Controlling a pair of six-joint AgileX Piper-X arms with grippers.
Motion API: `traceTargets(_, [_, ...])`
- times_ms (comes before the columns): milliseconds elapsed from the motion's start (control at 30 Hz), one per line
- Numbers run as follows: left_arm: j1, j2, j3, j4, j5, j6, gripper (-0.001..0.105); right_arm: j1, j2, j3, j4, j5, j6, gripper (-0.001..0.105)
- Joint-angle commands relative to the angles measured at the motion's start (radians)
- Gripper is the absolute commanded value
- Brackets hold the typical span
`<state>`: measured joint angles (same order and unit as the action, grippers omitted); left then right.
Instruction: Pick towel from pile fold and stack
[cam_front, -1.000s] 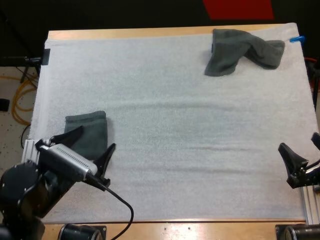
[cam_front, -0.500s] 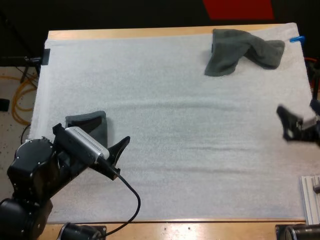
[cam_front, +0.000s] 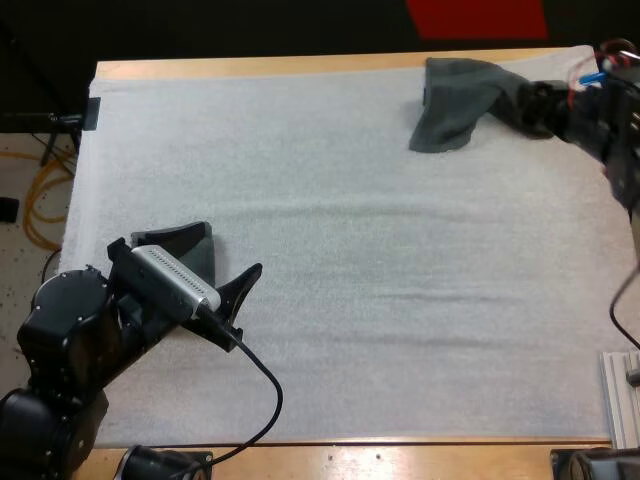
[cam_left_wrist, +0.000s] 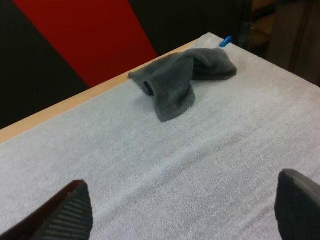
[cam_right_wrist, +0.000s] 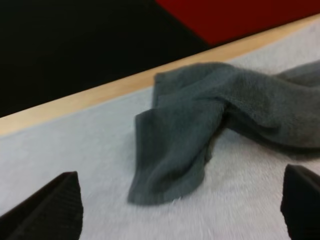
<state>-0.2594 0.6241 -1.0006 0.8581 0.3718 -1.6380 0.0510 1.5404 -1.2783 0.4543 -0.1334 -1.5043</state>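
Observation:
A crumpled dark grey-green towel (cam_front: 462, 100) lies at the mat's far right, near the far edge. My right gripper (cam_front: 538, 106) is at that towel's right end. In the right wrist view its fingers stand wide apart, open (cam_right_wrist: 180, 210), with the crumpled towel (cam_right_wrist: 200, 130) just ahead and nothing between them. A folded towel (cam_front: 200, 262) lies at the near left, partly hidden under my left arm. My left gripper (cam_front: 233, 248) hovers open at that towel's right edge. In the left wrist view the left gripper (cam_left_wrist: 182, 210) faces the distant crumpled towel (cam_left_wrist: 175, 82).
The white mat (cam_front: 350, 260) covers nearly the whole table, with a wooden strip (cam_front: 250, 66) along the far side. A metal rail (cam_front: 622, 400) stands at the near right corner.
My right arm has swung from the near right side up to the far right, reaching the crumpled towel. My left arm has barely shifted over the folded towel.

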Motion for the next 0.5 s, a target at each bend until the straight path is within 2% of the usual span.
traceTargets(0, [-0.005, 0.003, -0.004, -0.012, 0.006, -0.006, 0.072, 0.001, 0.031, -0.027, -0.027, 0.01, 0.025, 0.078])
traceTargets(300, [-0.005, 0.003, -0.004, -0.01, 0.006, -0.041, 0.072, -0.002, 0.379, -0.233, -0.083, 0.115, 0.255, 0.078])
traceTargets(467, [-0.005, 0.003, -0.004, -0.01, 0.006, -0.041, 0.072, -0.002, 0.477, -0.286, -0.072, 0.262, 0.366, 0.078])
